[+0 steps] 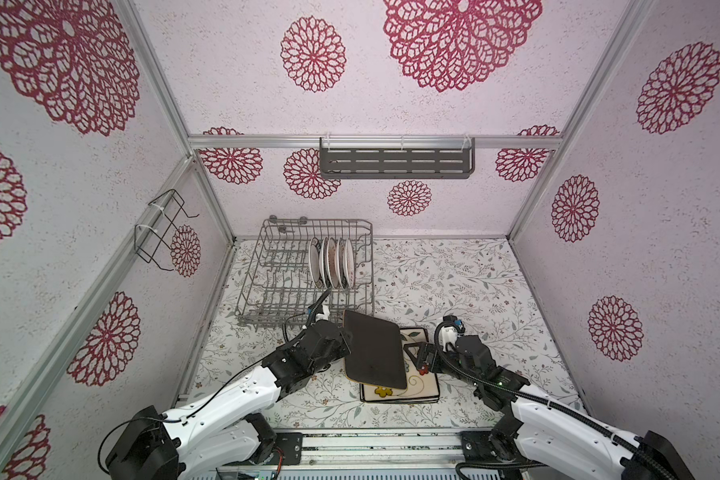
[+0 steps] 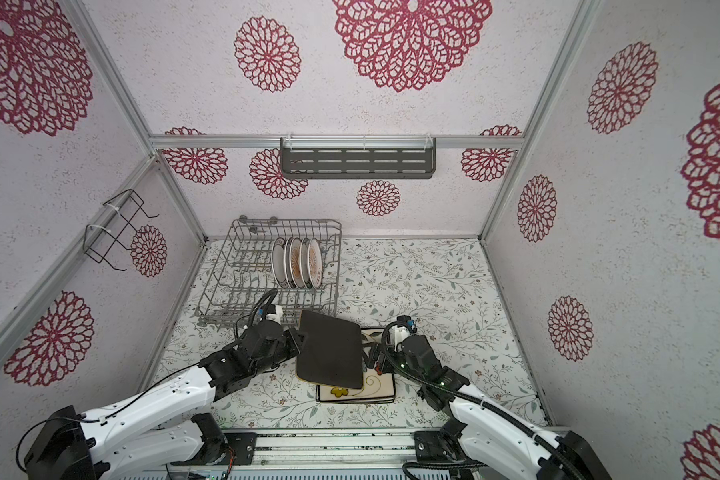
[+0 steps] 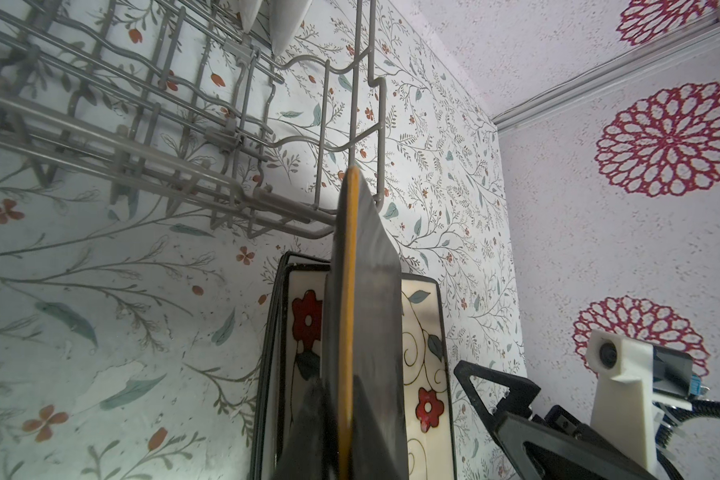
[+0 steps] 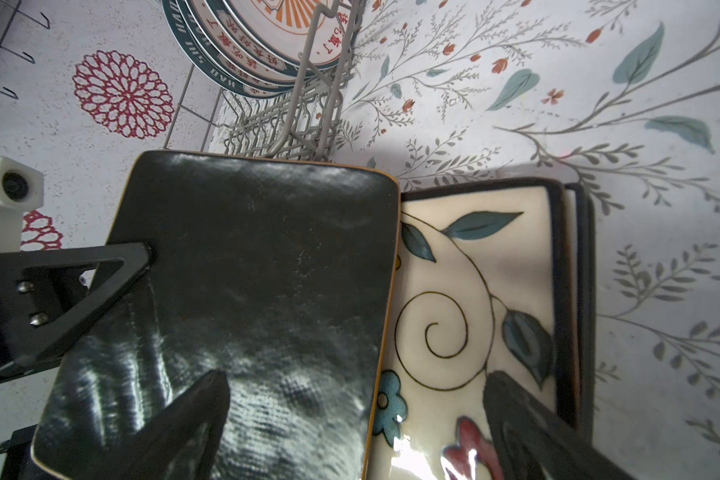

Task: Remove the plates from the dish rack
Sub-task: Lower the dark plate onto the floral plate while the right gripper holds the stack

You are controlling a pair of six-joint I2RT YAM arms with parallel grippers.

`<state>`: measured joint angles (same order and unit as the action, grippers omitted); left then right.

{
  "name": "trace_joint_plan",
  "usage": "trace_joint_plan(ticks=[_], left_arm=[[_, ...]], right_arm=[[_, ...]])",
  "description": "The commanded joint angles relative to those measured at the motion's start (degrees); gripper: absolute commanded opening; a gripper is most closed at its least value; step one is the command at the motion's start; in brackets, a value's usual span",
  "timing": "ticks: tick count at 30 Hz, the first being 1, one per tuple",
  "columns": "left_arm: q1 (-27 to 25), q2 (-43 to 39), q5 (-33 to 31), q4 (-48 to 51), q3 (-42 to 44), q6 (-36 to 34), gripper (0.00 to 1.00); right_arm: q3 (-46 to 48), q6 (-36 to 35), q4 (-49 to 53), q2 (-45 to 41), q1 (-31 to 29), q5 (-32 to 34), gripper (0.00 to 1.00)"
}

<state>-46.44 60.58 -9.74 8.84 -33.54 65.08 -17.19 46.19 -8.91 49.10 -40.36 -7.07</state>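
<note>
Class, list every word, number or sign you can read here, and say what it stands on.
"HAO SHI": pale letters on the dark-blue rim of the round plates in the dish rack, right wrist view; the rest is cut off.
Red Chinese characters on those plates' inner band: too blurred to read.
Nothing else readable in any view.

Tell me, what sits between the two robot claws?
The dark brown plate, clamped at its edge by the left gripper, hangs above the cream floral plate. Both top views show it.
</note>
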Motion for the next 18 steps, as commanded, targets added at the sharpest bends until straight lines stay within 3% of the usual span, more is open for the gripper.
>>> trace_joint_plan(ticks=[1, 18], left_arm=[[-0.64, -0.67, 0.01, -8.45, -0.35, 3.19, 0.00], [-0.87, -2.04, 2.82, -1.46, 1.72, 3.57, 0.00]], right_arm=[[0.62, 0.39, 0.03, -0.85, 0.37, 1.51, 0.99], [0.67, -0.18, 2.11, -1.20, 1.15, 2.58, 0.99]])
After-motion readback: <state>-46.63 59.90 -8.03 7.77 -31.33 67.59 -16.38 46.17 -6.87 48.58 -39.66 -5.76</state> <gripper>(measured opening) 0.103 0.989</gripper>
